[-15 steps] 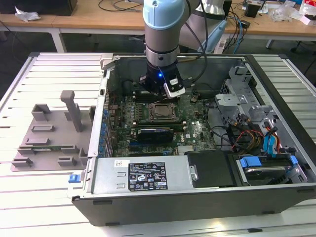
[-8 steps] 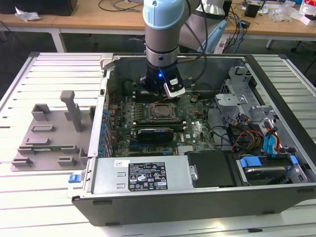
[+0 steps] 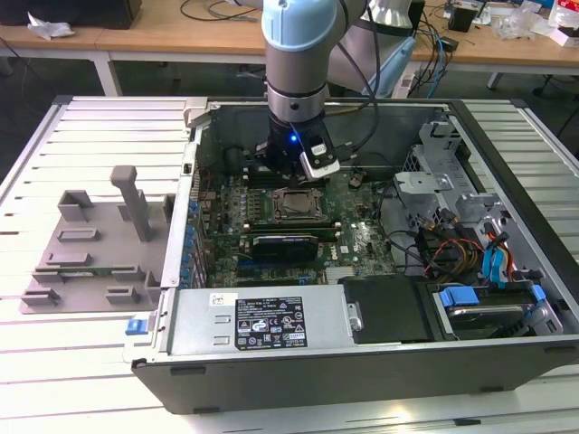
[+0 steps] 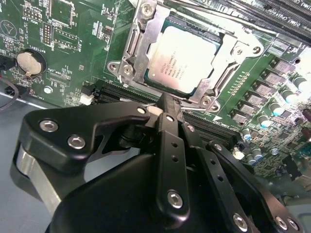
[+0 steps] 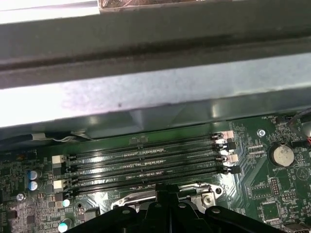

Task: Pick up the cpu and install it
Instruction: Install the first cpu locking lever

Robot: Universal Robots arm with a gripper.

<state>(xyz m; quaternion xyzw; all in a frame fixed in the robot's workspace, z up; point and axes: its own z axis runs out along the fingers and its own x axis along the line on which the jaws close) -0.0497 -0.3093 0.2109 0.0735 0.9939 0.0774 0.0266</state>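
1. Over the open computer case (image 3: 362, 353) on the table (image 3: 81, 380), the arm (image 3: 303, 54) reaches down into the case, with the tool (image 3: 291, 167) just above the green circuit board (image 3: 362, 240).
2. Seen in the second wrist view, the tool (image 4: 170, 104) has its black fingers (image 4: 171, 145) drawn together into one narrow tip, closed and holding nothing.
3. That tip sits right at the near edge of the cpu (image 4: 187, 58); whether it touches the chip cannot be told.
4. Lying flat in its metal socket frame (image 4: 133, 43), the cpu has its silver top facing up.
5. Beside the case, towards the exterior view's left, a grey plastic tray (image 3: 90, 249) lies on the table.
6. Past the tool, the first wrist view shows rows of black memory slots (image 5: 146, 162) and a round coin battery (image 5: 282, 154).
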